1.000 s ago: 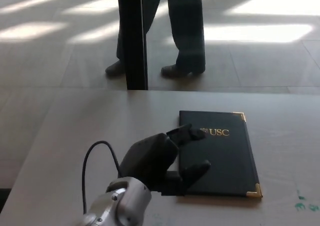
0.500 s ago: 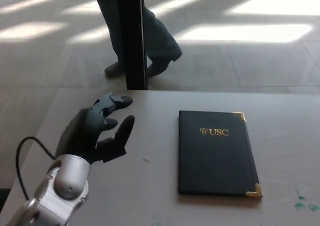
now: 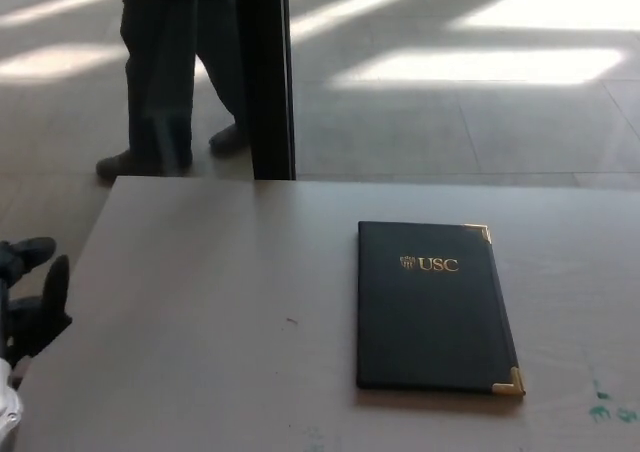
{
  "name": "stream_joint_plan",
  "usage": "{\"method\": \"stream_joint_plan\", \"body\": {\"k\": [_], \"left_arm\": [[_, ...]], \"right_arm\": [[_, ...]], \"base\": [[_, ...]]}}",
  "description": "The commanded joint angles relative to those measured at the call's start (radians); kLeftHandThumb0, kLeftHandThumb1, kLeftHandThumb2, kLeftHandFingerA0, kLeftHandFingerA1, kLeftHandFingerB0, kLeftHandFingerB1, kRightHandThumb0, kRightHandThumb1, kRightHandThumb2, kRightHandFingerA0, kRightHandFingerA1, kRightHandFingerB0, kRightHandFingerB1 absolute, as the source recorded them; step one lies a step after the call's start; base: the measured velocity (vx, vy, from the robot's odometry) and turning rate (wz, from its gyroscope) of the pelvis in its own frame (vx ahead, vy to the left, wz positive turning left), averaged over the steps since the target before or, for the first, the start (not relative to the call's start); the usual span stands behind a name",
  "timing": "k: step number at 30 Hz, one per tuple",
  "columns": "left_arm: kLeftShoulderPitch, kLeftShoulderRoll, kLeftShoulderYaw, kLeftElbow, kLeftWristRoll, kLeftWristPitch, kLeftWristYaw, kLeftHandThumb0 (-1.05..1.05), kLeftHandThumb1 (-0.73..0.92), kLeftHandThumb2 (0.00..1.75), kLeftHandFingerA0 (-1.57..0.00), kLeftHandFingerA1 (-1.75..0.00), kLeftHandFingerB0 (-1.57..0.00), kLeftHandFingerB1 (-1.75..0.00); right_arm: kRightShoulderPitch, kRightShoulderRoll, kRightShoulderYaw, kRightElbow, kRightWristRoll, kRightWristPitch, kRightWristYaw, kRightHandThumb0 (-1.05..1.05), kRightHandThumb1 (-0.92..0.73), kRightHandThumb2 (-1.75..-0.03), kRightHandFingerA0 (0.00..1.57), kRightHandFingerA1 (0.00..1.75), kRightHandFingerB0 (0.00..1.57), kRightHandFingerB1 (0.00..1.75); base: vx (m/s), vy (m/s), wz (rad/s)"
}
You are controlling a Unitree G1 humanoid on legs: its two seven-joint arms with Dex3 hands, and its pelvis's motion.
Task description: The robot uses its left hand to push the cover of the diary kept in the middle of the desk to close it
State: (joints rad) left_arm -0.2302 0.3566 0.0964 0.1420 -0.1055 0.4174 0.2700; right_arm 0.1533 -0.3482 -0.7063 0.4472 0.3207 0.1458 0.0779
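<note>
- Nearest the camera, the robot's black left hand [image 3: 30,297] sits at the far left edge of the head view, just off the side of the surface. Thumb and fingers look spread apart with nothing in them, though only part of the hand shows.
- Right hand isn't in the picture at all.
- The pale wood-grain desk surface [image 3: 220,322] has a few small green marks near its lower right corner [image 3: 608,404].
- The task's thing, a flat black leather-look diary with gold "USC" lettering and gold corner caps [image 3: 432,307], lies right of centre on the surface, well apart from the hand. Cover is down flat, so it reads as closed to me.
- Judging by that, the push looks done and we're at the pull-away step. Next move probably just calls for the arm clearing off to rest without nudging anything.
- Beyond the surface's far edge: a dark vertical post [image 3: 264,72] and a person's dark-trousered legs [image 3: 165,72] on the sunlit tiled floor [image 3: 480,92].
</note>
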Motion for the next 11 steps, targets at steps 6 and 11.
{"method": "stream_joint_plan", "body": {"k": [6, 11], "left_arm": [[0.078, -0.1, 0.805, 0.547, -0.49, -0.316, 0.191, -0.68, 0.71, 1.13, -0.45, -0.61, -0.23, -0.49], [0.092, -0.106, 0.777, 0.552, -0.408, -0.29, 0.186, -0.83, 0.92, 0.71, -0.57, -0.49, -0.45, -0.43]], "right_arm": [[0.036, -0.011, -0.017, 0.006, 0.02, 0.003, 0.0, -1.03, -0.89, -0.67, 0.94, 0.74, 0.57, 0.58], [0.024, -0.017, -0.017, 0.021, 0.021, 0.005, 0.0, -1.03, -0.88, -0.67, 0.92, 0.74, 0.56, 0.56]], "base": [[0.0, 0.0, 0.0], [0.0, 0.0, 0.0]]}}
